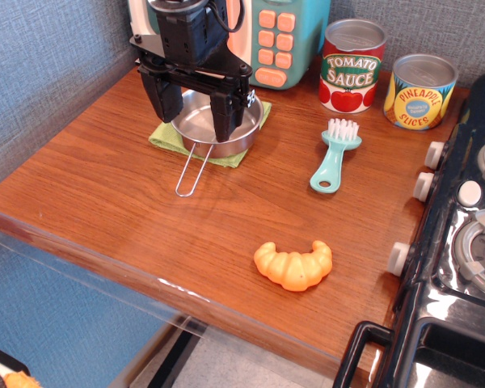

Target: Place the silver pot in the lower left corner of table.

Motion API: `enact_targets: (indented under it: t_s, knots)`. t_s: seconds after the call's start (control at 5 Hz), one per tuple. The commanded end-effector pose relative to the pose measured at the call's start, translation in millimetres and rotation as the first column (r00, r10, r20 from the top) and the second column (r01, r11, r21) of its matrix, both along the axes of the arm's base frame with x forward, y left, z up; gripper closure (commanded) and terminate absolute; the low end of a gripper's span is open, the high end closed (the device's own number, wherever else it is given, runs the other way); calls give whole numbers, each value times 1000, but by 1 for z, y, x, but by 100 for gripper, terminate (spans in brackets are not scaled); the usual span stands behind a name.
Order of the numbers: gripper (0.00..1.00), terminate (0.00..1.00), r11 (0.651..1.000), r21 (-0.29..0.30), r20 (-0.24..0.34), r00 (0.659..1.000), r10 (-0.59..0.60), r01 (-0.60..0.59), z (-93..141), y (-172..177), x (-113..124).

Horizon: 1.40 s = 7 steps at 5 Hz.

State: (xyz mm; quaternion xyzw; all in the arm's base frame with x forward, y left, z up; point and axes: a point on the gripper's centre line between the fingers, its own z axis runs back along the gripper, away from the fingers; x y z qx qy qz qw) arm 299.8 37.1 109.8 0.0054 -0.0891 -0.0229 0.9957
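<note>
The silver pot (218, 129) is a small shiny steel pan resting on a green cloth (168, 136) at the back left of the wooden table (129, 218). Its thin wire loop handle (192, 171) points toward the front. My black gripper (196, 113) hangs over the pot with its jaws open. One finger (163, 95) stands outside the left rim and the other finger (225, 113) is over the pot's inside near the front rim. I cannot tell whether the fingers touch the pot.
A tomato sauce can (352, 65) and a pineapple can (420, 90) stand at the back right. A teal brush (336, 155) lies mid-right, an orange croissant (294, 264) near the front. A black toy stove (461, 242) fills the right edge. A toy microwave (279, 36) stands behind the gripper.
</note>
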Motion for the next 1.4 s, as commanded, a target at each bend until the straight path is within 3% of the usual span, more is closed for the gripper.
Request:
enact_targets:
  t_s: [0.0,0.4,0.8,1.2]
  knots:
    - [0,0,1000,0,0,1000,0,0,0,0,0]
    - [0,0,999,2,-24,999,33,-33,-8,-6,-3]
    - [0,0,994,4,-38,993,112,-112,-21,-1,45]
    - [0,0,993,30,-92,989,115,-112,-59,-9,75]
